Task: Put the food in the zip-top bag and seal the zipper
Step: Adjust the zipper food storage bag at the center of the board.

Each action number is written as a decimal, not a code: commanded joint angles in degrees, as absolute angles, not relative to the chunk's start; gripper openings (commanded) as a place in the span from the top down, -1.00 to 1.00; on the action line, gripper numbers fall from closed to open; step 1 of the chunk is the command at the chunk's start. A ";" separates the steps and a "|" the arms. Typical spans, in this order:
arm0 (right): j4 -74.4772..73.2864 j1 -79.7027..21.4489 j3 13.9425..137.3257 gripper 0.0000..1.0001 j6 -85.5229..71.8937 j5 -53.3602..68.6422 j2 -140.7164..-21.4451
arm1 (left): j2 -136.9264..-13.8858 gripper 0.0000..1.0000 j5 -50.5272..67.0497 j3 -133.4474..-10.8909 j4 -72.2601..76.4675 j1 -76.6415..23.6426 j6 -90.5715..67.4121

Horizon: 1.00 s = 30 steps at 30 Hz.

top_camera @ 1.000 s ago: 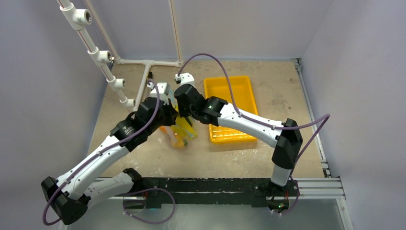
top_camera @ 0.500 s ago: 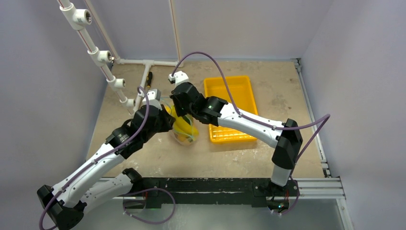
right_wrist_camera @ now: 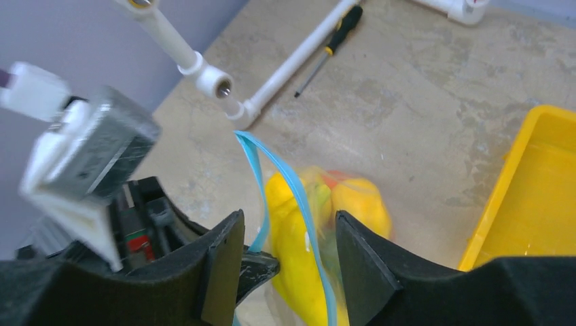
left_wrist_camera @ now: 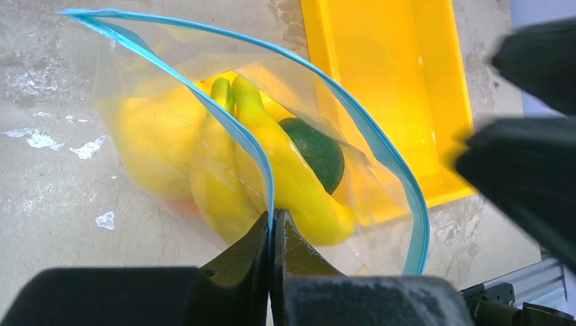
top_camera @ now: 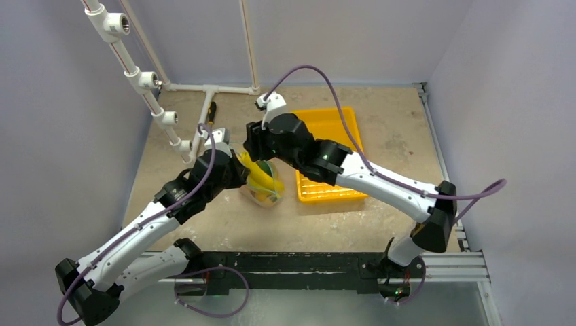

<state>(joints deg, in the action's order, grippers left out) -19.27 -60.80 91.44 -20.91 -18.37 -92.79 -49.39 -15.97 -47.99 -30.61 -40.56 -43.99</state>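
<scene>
Status: food is inside the zip-top bag (left_wrist_camera: 153, 139), i.e. banana (left_wrist_camera: 292, 170), lemon-yellow pcs and a dark green pc (left_wrist_camera: 318, 151) all sit behind the clear film. The yellow tray (left_wrist_camera: 407, 81) alongside shows no pcs in the parts we can see. The bag stands between the two arms, just left of the tray. We cannot tell whether its base bears on the table (left_wrist_camera: 41, 170).

Zipper (left_wrist_camera: 380, 146): unsealed. The two teal strips bow well apart and the mouth gapes.

L gripper (left_wrist_camera: 272, 234): clamped tight on the near strip, holding that lip up.

R gripper (right_wrist_camera: 286, 238): jaws apart, gripping nothing. They hang above and clear of the bag mouth w/ no strip between them, neither finger touching.

Risks, in our judgement:
1. R jaws close w/ strips misaligned, so the track doesn't mate and we get a partial seal.
2. The banana rides high near the mouth and may foul the zipper run.
3. Sliding R along the strip drags floppy film, so the L pinch may slip.
4. If the bag tilts while the mouth is open, pcs spill.
</scene>
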 commanded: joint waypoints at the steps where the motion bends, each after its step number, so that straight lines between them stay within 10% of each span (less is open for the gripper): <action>1: -14.42 -61.08 87.10 -0.10 -19.55 -15.52 -86.00 | -50.30 1.00 -15.79 -47.82 -27.84 -40.75 -44.74; 30: -24.85 -68.54 65.92 -0.33 -26.76 -11.18 -72.77 | -51.86 1.00 -15.21 -48.42 -27.07 -40.84 -45.26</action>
